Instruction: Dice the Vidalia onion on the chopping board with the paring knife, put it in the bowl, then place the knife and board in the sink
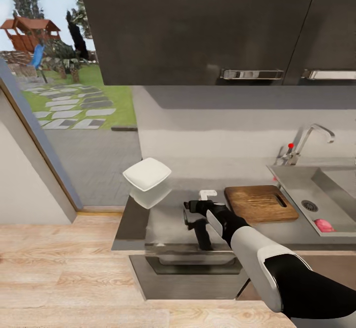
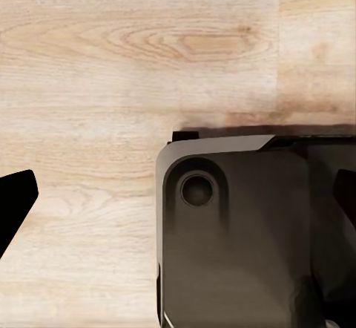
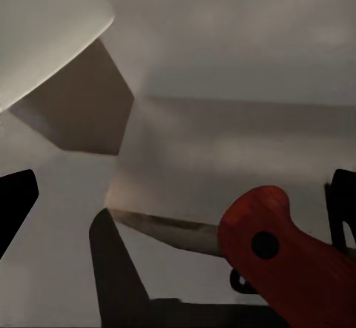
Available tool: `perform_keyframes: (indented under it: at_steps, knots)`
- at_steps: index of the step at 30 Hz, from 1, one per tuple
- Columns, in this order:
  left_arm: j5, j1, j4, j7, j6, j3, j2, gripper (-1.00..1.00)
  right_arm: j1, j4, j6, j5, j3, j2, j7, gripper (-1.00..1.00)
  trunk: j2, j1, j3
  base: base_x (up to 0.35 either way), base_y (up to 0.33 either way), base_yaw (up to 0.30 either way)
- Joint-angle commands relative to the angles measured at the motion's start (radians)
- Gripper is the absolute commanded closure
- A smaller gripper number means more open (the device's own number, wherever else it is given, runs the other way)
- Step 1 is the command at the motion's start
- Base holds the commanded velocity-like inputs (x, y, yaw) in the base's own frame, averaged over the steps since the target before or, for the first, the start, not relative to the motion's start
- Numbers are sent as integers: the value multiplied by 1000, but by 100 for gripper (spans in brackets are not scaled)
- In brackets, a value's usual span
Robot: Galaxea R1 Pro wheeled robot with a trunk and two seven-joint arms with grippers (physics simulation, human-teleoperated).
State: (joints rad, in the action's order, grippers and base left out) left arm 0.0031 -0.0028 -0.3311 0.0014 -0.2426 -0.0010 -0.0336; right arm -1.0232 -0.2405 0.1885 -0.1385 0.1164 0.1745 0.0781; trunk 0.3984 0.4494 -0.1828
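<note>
Fingers of my right gripper [image 3: 182, 202] stand wide apart in the right wrist view, closed on nothing — one dark fingertip [image 3: 15, 205] at either edge of the picture. Between them, nearer one finger, lies the small paring knife with its red handle and narrow dark steel blade [image 3: 245, 243], flat on the long glossy grey countertop [image 3: 237, 68]. I can't tell whether the finger beside the handle touches it. The knife's long axis runs across the gap between the fingers, handle toward one finger, blade tip toward the other.

From the head camera my right gripper [image 1: 194, 215] hovers over the countertop [image 1: 163, 219] between the white rounded-square bowl [image 1: 147, 173] and the dark brown wooden chopping board with the oval hole [image 1: 259, 202]. The board lies just beside the grey steel sink [image 1: 296, 179]; a pinkish-red round thing [image 1: 324, 225] sits in the basin near the drain.

My left gripper [image 2: 182, 194] is also wide open — it holds nothing, above pale wooden floor [image 2: 111, 53] and a dark robot part [image 2: 237, 231].
</note>
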Motion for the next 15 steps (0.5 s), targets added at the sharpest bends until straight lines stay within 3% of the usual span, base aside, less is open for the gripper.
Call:
perform_keyframes:
  at_steps: [1,15]
  knots:
    - [0,0,0,0,-3,0,0,-100,0,1,9,-16,3,0,-3,-100,2,1,-2,-27,0,0]
    - [3,0,0,0,-3,2,0,-100,0,1,9,-16,3,0,-3,-100,2,1,-2,-4,22,0]
